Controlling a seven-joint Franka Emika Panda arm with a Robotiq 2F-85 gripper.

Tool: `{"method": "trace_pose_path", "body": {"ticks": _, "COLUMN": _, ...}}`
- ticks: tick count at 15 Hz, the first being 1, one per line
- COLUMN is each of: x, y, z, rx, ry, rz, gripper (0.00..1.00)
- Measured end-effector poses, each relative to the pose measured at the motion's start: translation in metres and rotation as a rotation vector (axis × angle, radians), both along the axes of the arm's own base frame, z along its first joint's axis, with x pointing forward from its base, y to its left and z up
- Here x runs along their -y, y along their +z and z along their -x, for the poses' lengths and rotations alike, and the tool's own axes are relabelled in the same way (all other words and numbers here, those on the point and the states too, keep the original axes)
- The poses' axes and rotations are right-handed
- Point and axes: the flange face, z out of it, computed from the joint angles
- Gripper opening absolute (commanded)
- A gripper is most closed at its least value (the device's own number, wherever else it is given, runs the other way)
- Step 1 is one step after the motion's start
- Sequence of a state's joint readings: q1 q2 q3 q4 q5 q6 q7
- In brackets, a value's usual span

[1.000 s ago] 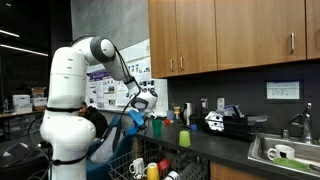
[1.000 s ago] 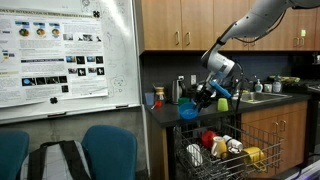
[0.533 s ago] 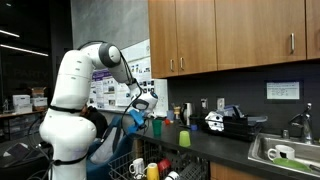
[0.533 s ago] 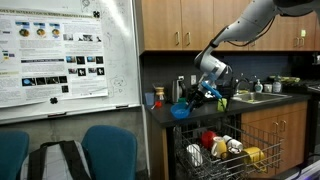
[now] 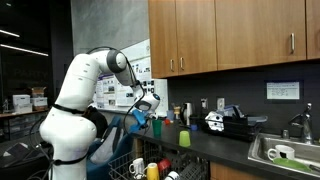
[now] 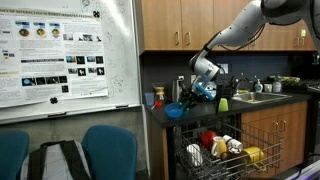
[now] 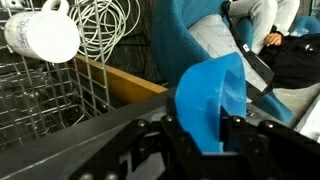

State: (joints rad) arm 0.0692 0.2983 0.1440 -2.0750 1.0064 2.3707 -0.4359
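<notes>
As the gripper (image 7: 208,130) clamps the blue bowl (image 7: 212,95) in the air over the counter's (image 6: 165,116) end, beside the rack (image 7: 40,95), this looks like a carry. Next needs a firm hold clear of the wires.

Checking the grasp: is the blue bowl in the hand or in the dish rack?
In the hand: the wrist view shows its fingers closed on the blue bowl, which is clear of the dish rack.
</notes>
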Motion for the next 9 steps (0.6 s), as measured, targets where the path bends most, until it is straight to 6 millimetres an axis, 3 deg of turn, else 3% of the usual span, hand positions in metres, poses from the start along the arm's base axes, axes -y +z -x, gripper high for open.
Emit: {"method": "trace_pose_path", "body": {"ticks": 9, "x": 0.001, "y": -0.009, "z": -0.044, "rx": -0.051, "ry": -0.109, "rz": -0.032, "gripper": 0.12}}
